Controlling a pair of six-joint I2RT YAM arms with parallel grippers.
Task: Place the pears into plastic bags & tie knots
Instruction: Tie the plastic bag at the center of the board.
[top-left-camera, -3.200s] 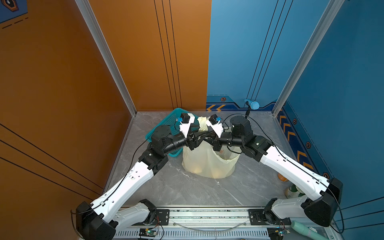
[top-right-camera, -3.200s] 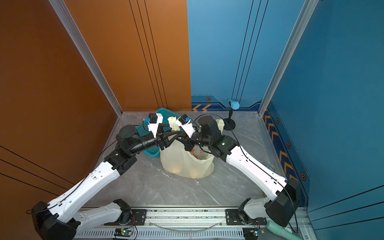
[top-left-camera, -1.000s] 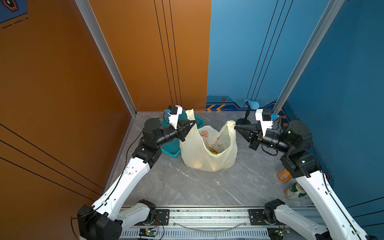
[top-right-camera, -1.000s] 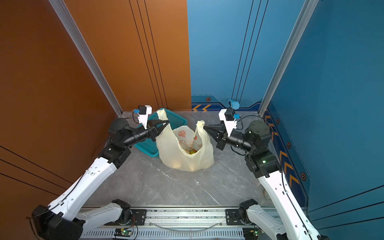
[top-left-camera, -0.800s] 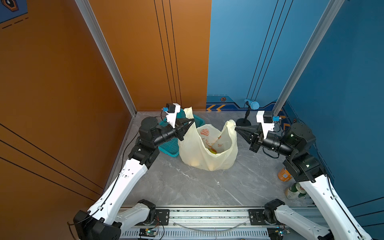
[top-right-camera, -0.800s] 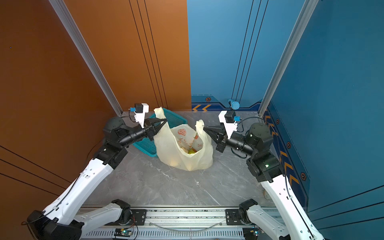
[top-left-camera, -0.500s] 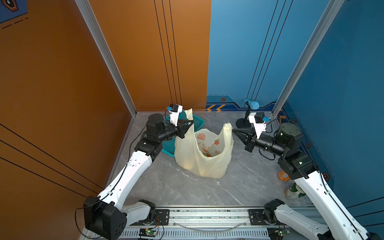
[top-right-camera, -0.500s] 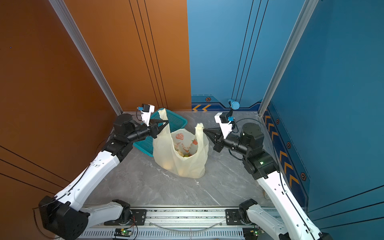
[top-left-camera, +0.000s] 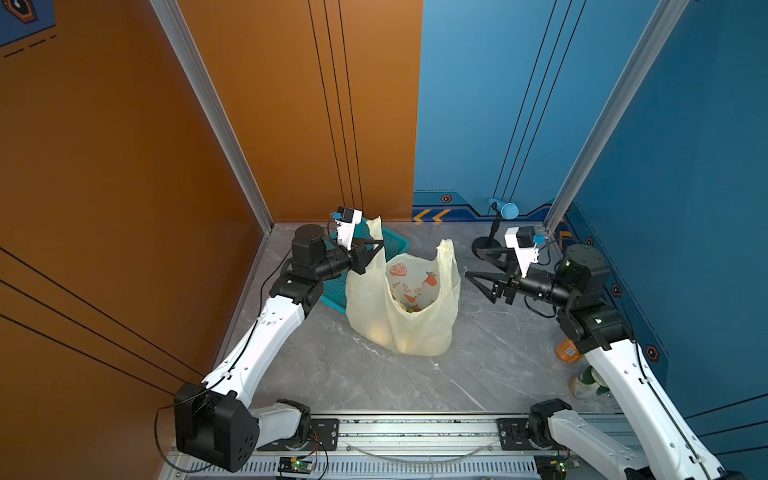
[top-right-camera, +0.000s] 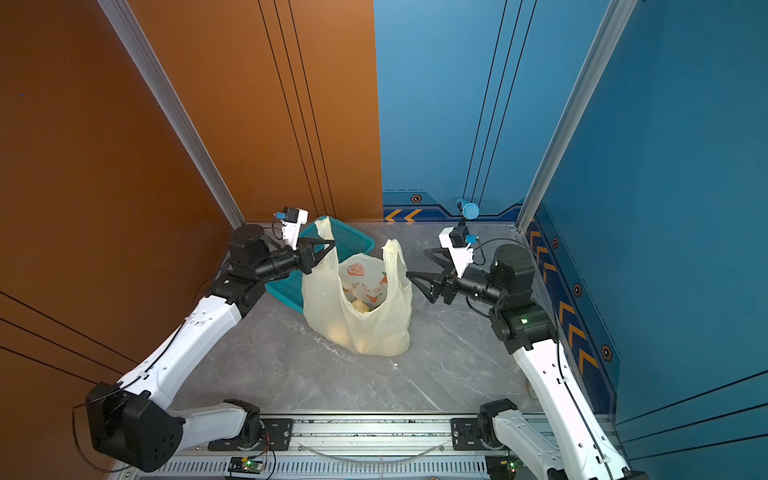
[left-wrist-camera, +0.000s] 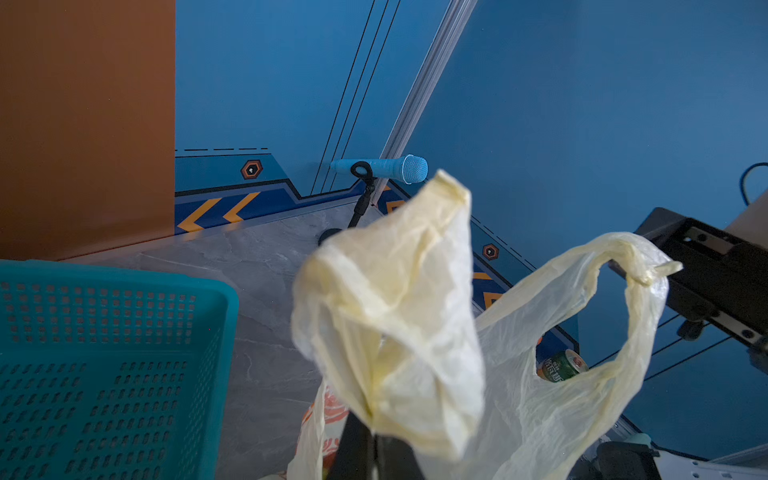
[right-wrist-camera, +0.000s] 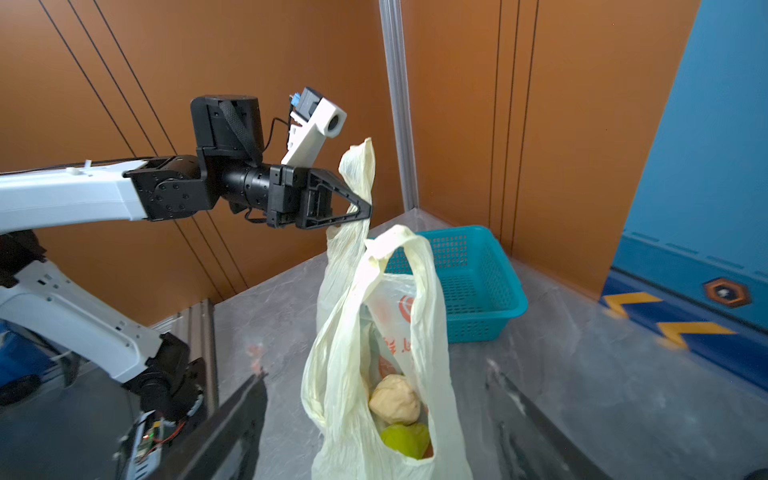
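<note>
The pale-yellow plastic bag (top-left-camera: 403, 320) (top-right-camera: 365, 328) stands on the grey floor with its mouth open. Inside it lie pears, among them a beige pear (right-wrist-camera: 392, 399) and a green pear (right-wrist-camera: 405, 440). My left gripper (top-left-camera: 379, 246) (top-right-camera: 331, 246) (right-wrist-camera: 368, 212) (left-wrist-camera: 374, 440) is shut on the bag's left handle loop (left-wrist-camera: 399, 324) and holds it up. The right handle loop (top-left-camera: 445, 253) (left-wrist-camera: 631, 266) stands free. My right gripper (top-left-camera: 471, 262) (top-right-camera: 417, 262) (right-wrist-camera: 376, 374) hangs open just to its right, touching nothing. No knots are in view.
A teal perforated basket (top-left-camera: 395, 241) (right-wrist-camera: 469, 282) (left-wrist-camera: 104, 353) sits behind the bag by the left arm. A blue microphone on a stand (top-left-camera: 505, 210) (left-wrist-camera: 386, 168) is at the back right. Cans and bottles (top-left-camera: 567, 351) lie along the right wall.
My right gripper has opened, let go of the right handle loop and drawn back to the right. The left gripper has shut on the left handle loop, and the bag has shifted slightly.
</note>
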